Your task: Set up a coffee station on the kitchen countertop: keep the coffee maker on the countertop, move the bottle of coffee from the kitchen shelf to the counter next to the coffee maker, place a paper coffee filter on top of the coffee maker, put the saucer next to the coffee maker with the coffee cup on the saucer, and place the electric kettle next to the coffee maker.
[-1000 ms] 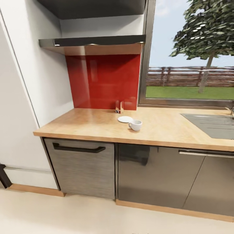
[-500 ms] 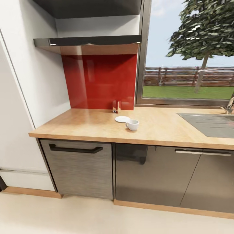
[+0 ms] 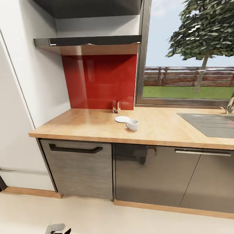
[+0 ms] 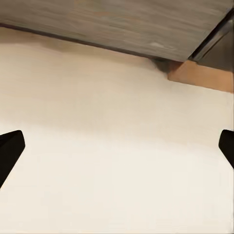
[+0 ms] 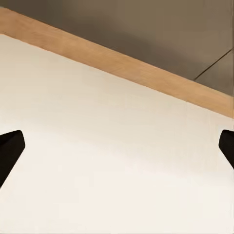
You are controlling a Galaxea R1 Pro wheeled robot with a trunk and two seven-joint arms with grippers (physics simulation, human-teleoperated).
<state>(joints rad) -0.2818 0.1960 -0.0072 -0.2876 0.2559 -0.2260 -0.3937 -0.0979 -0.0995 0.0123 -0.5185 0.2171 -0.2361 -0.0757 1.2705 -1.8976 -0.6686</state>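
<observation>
White cup (image 3: 132,124) by saucer (image 3: 122,119), head cam

My left gripper (image 4: 117,146) hangs low and points down at the floor (image 4: 112,161); in its wrist view I see one dark fingertip (image 4: 9,151) at each side edge of the frame, so the jaws stand wide apart with nothing between them. My right gripper (image 5: 117,151) sits the same way: two dark tips at opposite edges, jaws spread, empty, aimed at the floor. From the head camera I catch a small grey and black part of my left arm (image 3: 58,228) at the bottom edge, held low in front of the base.
</observation>
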